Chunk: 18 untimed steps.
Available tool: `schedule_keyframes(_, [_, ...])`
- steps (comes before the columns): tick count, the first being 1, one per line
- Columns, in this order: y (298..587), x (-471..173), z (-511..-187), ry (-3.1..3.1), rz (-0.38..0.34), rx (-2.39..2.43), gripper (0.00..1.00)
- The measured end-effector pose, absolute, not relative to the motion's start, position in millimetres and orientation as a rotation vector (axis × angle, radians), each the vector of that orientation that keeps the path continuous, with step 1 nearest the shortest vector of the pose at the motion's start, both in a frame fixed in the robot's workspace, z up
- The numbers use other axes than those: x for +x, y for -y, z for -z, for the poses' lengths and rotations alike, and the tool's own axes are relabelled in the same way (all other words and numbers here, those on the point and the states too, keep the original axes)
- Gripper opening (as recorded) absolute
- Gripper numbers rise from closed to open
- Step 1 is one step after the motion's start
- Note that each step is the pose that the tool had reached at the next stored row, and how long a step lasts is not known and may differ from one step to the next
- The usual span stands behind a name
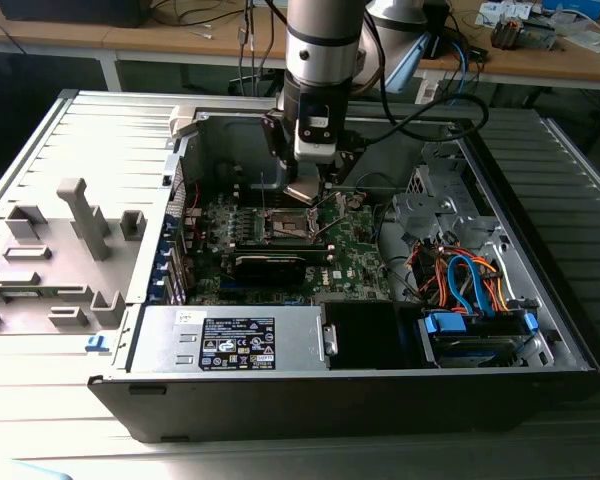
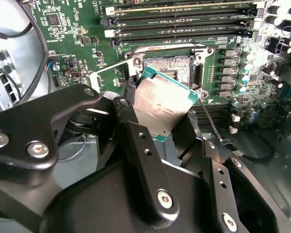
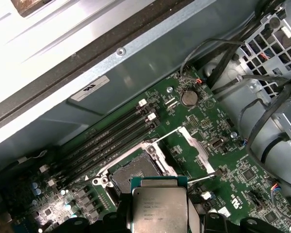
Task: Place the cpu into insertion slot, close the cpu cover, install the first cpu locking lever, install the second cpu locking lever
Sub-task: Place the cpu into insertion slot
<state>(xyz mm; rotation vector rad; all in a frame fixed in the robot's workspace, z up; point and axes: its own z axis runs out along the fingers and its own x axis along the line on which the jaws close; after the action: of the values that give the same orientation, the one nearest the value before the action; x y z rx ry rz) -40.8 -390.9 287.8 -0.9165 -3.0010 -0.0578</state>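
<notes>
One gripper (image 2: 161, 130) clamped on cpu (image 2: 166, 99) over insertion slot (image 2: 169, 67); slot's near edge hidden behind cpu; contact unclear.

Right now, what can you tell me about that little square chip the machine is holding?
The cpu is a thin square chip. It has a dull silvery metal top with faint print, on a green board that shows as a narrow rim. The end effector grips it by two opposite edges between black fingers. It is held tilted above the motherboard, close to the open insertion slot but not seated in it. Nothing else appears to touch it.
</notes>
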Motion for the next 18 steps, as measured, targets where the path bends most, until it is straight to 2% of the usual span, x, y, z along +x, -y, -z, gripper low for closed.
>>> schedule_keyframes(18, [390.9, -40.8, -286.7, 2.970, 0.058, -1.017, 0.55])
